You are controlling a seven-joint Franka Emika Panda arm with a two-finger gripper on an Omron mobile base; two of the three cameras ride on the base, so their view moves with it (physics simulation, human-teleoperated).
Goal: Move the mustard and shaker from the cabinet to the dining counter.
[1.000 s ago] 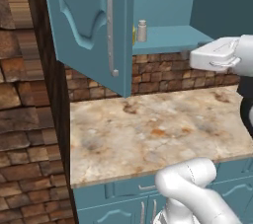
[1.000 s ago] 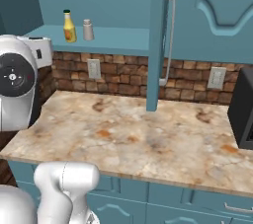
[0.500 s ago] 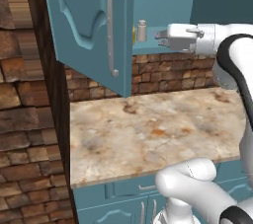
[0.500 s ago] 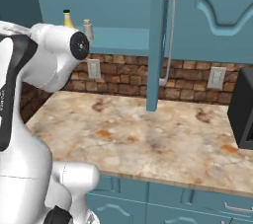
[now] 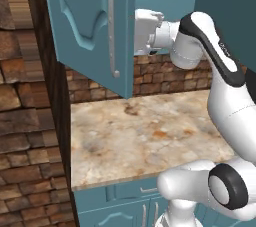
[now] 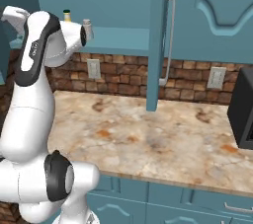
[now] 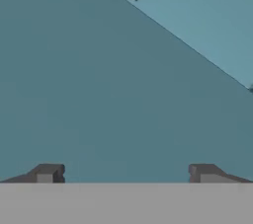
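The cabinet point(image 6: 118, 6) hangs on the wall above the counter point(image 6: 148, 134), its doors swung open. On its shelf point(image 6: 118, 40) the bottle point(image 6: 66, 16) stands to the left of the shaker point(image 6: 88, 28), just beside it, both behind the arm point(image 6: 44, 40). On the counter's right end sits a boxy appliance point(image 6: 243, 112). Outlets point(image 6: 94, 69) sit on the wall beneath the shelf.

The wall cabinet point(image 6: 207, 1) is teal, the stone worktop point(image 6: 148, 139) is beige-brown marbled, the brick wall point(image 5: 25, 121) is brown.

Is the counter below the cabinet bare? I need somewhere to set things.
No: in the right base view a black appliance stands at the counter's right end.
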